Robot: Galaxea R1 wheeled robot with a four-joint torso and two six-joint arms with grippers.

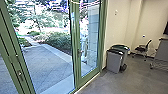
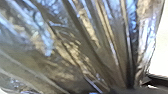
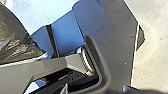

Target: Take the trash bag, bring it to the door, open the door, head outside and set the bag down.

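Dark, shiny folds of the trash bag point(image 2: 82, 50) spread across the left wrist view. They draw together into a gathered neck at my left gripper point(image 2: 121, 88), which is shut on the bag. In the right wrist view, part of the bag point(image 3: 15, 37) hangs beside the robot's own body and jointed bar. The glass door point(image 1: 77, 50) has a green frame and a handle about halfway up in the head view. Another green frame with lock fittings stands at the left. I cannot tell from here whether any leaf is ajar.
Outside the glass lie a paved yard point(image 1: 50, 62), a pale path and bushes point(image 1: 58, 40). Indoors, grey bins point(image 1: 115, 60) stand by the wall just right of the door. Farther right are an office chair point(image 1: 143, 48) and a desk point(image 1: 161, 53).
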